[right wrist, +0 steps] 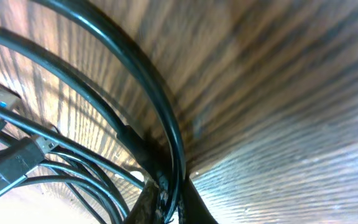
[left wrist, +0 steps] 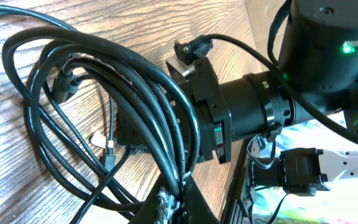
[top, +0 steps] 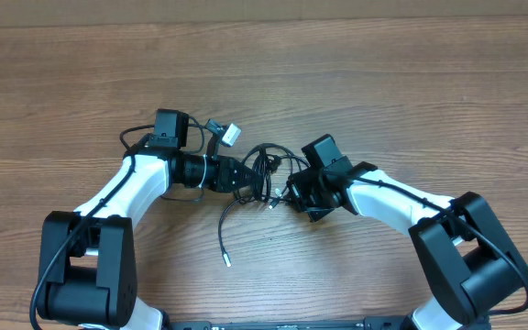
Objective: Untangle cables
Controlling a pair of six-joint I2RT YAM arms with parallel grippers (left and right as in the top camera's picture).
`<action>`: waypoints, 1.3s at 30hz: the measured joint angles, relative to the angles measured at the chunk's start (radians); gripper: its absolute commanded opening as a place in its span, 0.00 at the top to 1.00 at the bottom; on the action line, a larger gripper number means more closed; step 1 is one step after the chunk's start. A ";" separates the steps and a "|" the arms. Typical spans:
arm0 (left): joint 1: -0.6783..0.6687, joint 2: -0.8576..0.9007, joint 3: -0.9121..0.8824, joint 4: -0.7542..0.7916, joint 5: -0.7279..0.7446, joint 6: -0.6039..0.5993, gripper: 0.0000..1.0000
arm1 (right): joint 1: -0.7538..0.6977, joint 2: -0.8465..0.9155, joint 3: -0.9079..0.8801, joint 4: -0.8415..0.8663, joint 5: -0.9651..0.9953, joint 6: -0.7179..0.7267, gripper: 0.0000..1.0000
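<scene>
I have the white-and-black left arm [top: 136,183] and right arm [top: 392,197] bent inward, low over the brown wooden bench [top: 383,82]. They meet at the tangle of thin black cables [top: 264,170] at mid-bench. The left fingers [left wrist: 194,208] are clamped on several strands. The right fingers [right wrist: 143,208] are closed too, seemingly pinching a loop, though that view is blurred.

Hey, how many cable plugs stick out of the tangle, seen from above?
About 4: a white plug beside the left arm, two small ones near the right gripper, and a loose tail's tip lying below the tangle in the picture. Others may be hidden inside it.
</scene>
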 measured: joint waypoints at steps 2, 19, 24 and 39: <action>0.000 0.000 0.000 0.002 -0.006 -0.001 0.96 | -0.018 -0.001 0.000 -0.010 -0.010 -0.053 0.96; 0.000 0.000 0.000 0.003 -0.154 -0.101 0.96 | -0.330 0.001 -0.003 -0.187 -0.170 -0.520 0.96; 0.000 0.000 0.000 0.003 -0.165 -0.106 0.96 | -0.431 0.001 -0.003 -0.259 -0.191 -0.616 0.96; 0.002 0.000 0.000 -0.022 -0.268 -0.170 0.96 | -0.612 -0.012 -0.003 -0.353 -0.159 -0.674 0.96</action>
